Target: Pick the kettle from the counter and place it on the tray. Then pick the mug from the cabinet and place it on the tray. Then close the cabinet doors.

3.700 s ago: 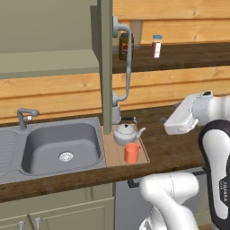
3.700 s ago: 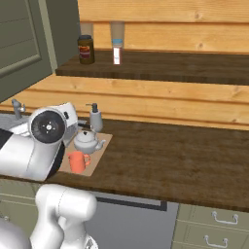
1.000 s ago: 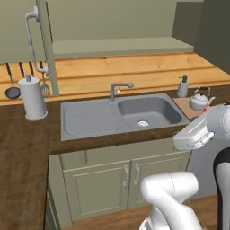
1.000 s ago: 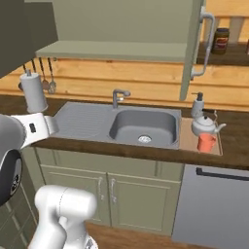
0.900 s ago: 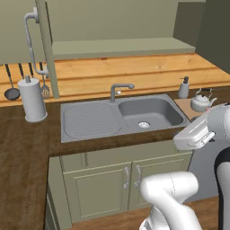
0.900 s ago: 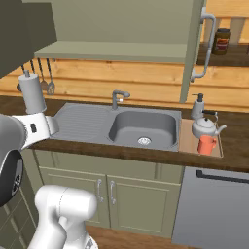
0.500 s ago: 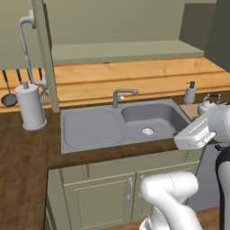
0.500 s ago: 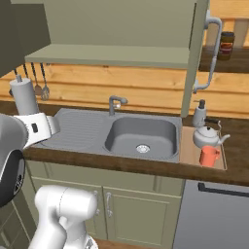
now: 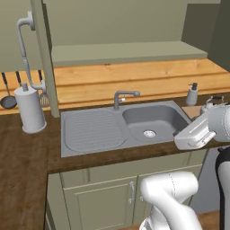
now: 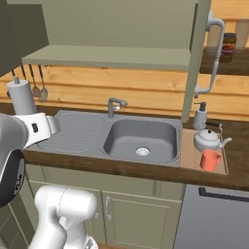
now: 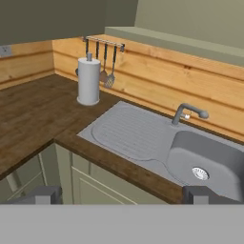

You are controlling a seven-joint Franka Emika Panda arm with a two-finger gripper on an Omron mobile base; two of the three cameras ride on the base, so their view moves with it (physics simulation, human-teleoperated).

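The silvery kettle [image 10: 208, 139] and the orange-red mug [image 10: 210, 159] both stand on the tan tray [image 10: 186, 151], on the dark counter [image 10: 146, 171] right of the sink. In the left base view the kettle [image 9: 210, 106] peeks out behind my hand. The cabinet [image 10: 112, 56] stands open over the sink, its pale shelf bare. The right cabinet door [image 10: 196, 58] is swung out edge-on. The left cabinet door [image 9: 42, 45] is swung out too. My gripper [image 11: 122, 195] is open and holds nothing. It hangs in front of the counter edge, by the sink and left of the tray.
A grey sink [image 10: 138, 136] with faucet [image 10: 115, 104] and ribbed drainboard [image 9: 90, 130] fills the middle of the counter. A white paper towel roll [image 11: 88, 81] and hanging utensils [image 11: 102, 71] are at the left. A soap dispenser [image 10: 200, 115] stands behind the tray, and a dark jar [image 10: 227, 46] sits on a shelf.
The whole picture has shifted: the base has driven left along the counter, from the tray to in front of the sink. Kettle and mug stay on the tray, and the gripper stays open.
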